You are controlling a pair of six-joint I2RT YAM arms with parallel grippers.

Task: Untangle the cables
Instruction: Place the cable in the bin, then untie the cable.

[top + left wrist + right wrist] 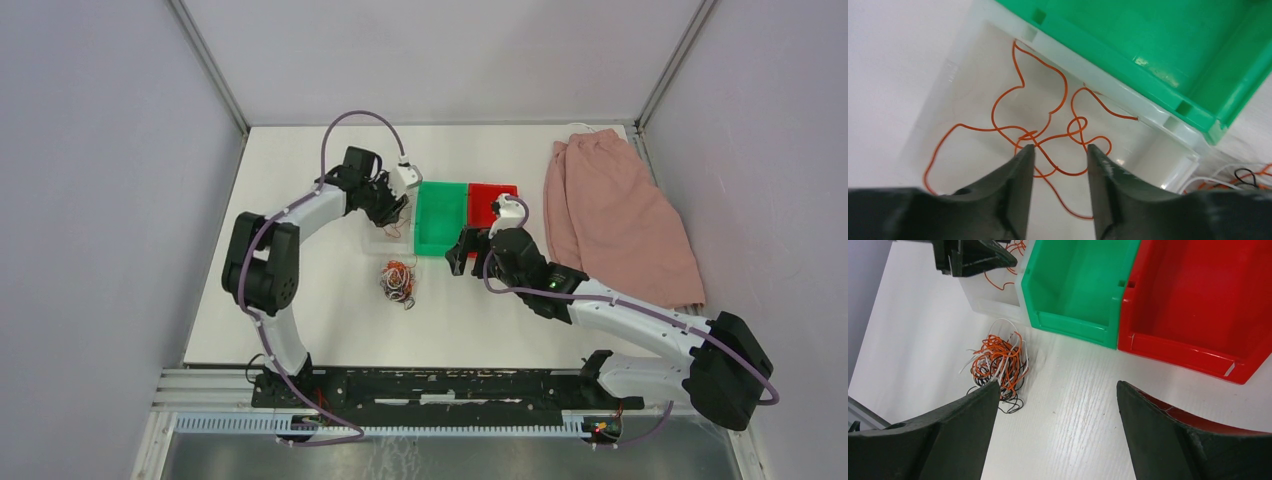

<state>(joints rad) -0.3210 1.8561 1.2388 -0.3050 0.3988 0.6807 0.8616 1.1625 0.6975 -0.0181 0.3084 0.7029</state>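
Lilac walls close in a white counter [1083,405]. Over it the left claw [1060,150] hangs with its jaws partly apart, clamped on nothing. It is right above a few loose orange cables [1075,125] lying in the clear bin [948,75], which touches the green bin [1148,40]. The right claw [1058,390] stands wide apart over bare counter. The clump of cables [998,362] lies just beyond the finger on the left of the right wrist view, in front of the clear bin and well apart from the red bin [1198,295]. The strands look feather-light, springy and quick to snag. I judge it best to pinch one free end or outer loop at the clump's edge.
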